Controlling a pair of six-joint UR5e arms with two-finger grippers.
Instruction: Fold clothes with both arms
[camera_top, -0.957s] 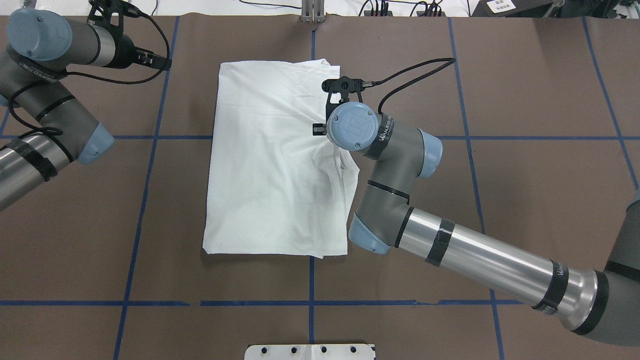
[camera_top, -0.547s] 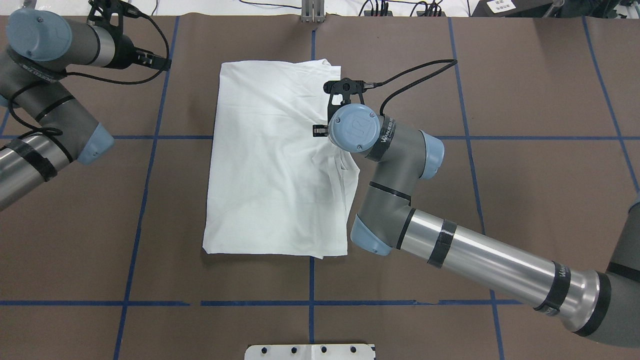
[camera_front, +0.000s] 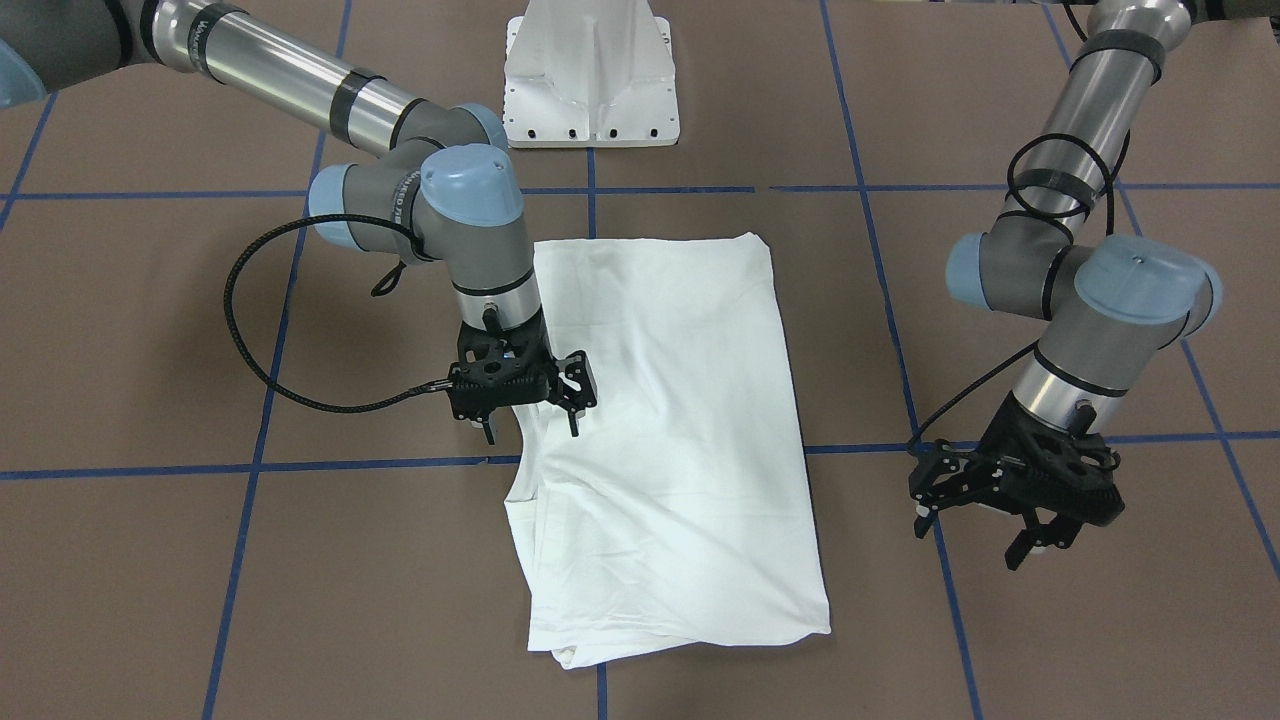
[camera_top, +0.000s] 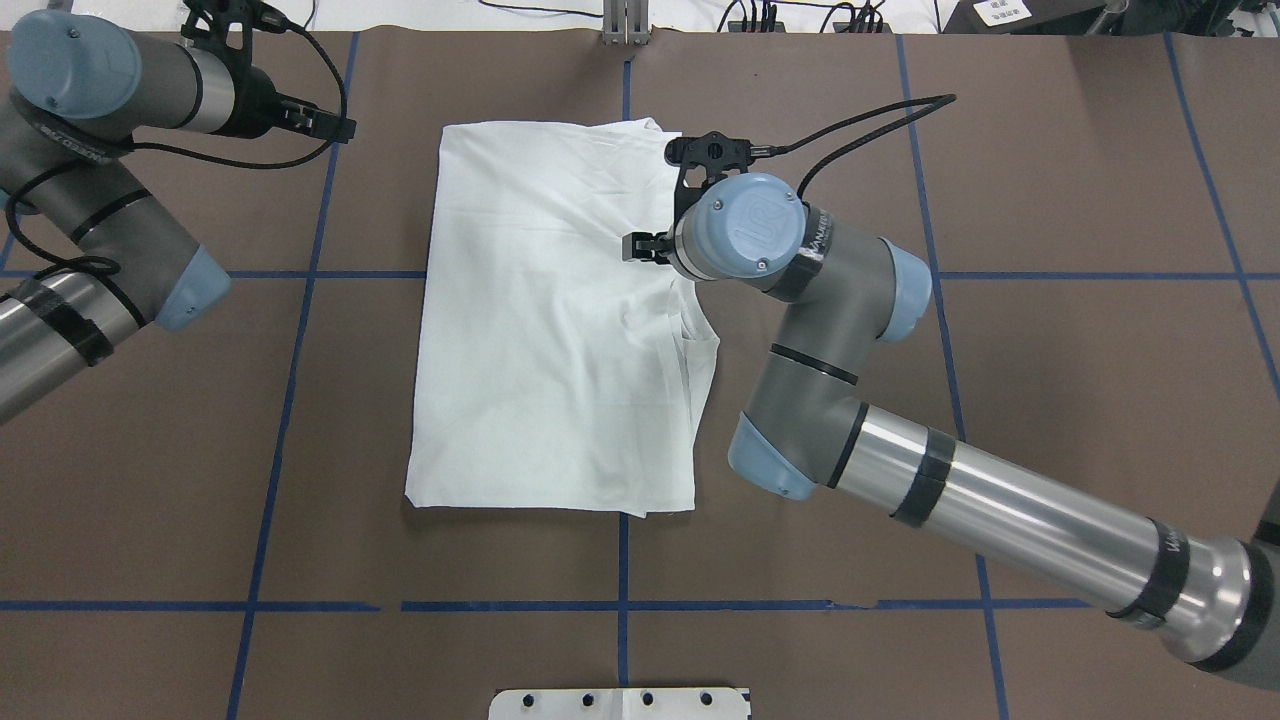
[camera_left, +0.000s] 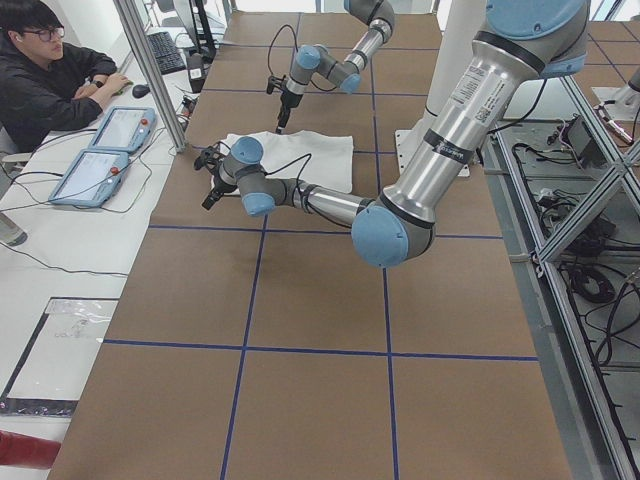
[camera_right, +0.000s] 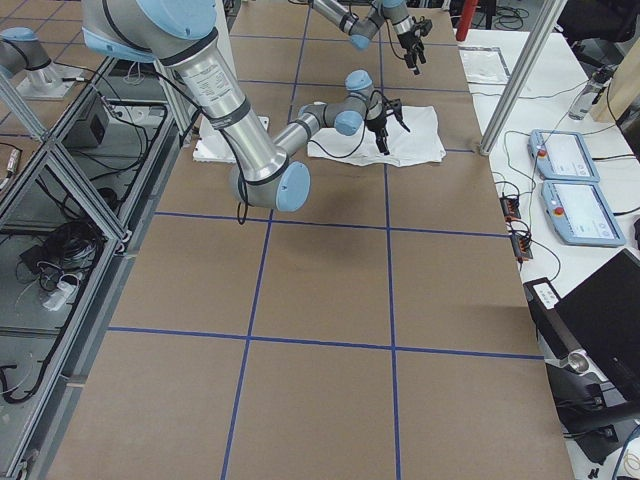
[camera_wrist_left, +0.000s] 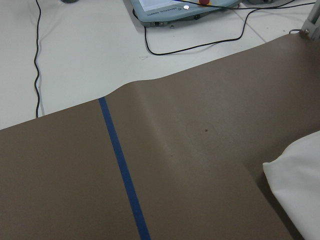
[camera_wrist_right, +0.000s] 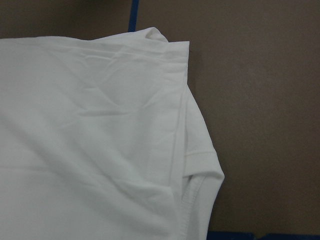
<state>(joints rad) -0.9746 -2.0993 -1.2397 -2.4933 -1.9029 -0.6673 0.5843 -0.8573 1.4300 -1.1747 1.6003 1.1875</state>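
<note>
Brown table (camera_top: 1080, 350) bears folded shirt (camera_top: 540, 380), right arm (camera_top: 805, 400) above.

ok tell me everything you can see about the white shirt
The shirt is plain white, soft and cotton-like, folded into a long rectangle lying flat on the brown table, lightly wrinkled. No print shows. Along its edge on the robot's right, layers stack unevenly and a stitched hem peeks out. The right gripper stands open over that edge; contact is unclear. The left gripper is clear of it.
</note>
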